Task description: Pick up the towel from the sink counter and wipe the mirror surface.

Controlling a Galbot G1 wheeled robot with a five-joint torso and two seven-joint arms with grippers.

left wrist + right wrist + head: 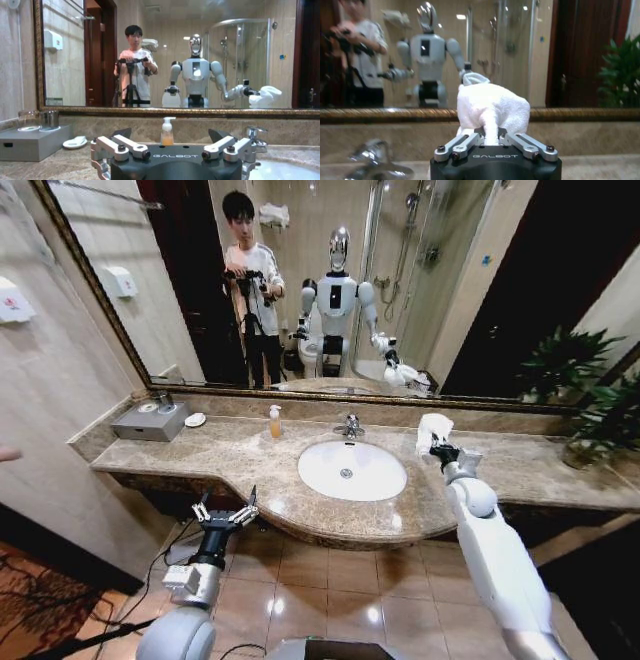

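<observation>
My right gripper [441,448] is shut on a white towel [432,428], held just above the sink counter [520,465] to the right of the basin [351,470]. In the right wrist view the towel [492,105] bunches up from between the shut fingers [465,144], facing the mirror surface [520,56] but still apart from it. The wide framed mirror surface [300,270] runs along the wall above the counter. My left gripper [225,515] hangs open and empty below the counter's front edge; its fingers [125,146] are spread.
A chrome faucet [350,425] stands behind the basin, with a soap bottle [274,421] to its left. A grey tray with cups [150,418] and a soap dish [195,420] sit at the counter's left end. A potted plant [605,425] stands at the right end.
</observation>
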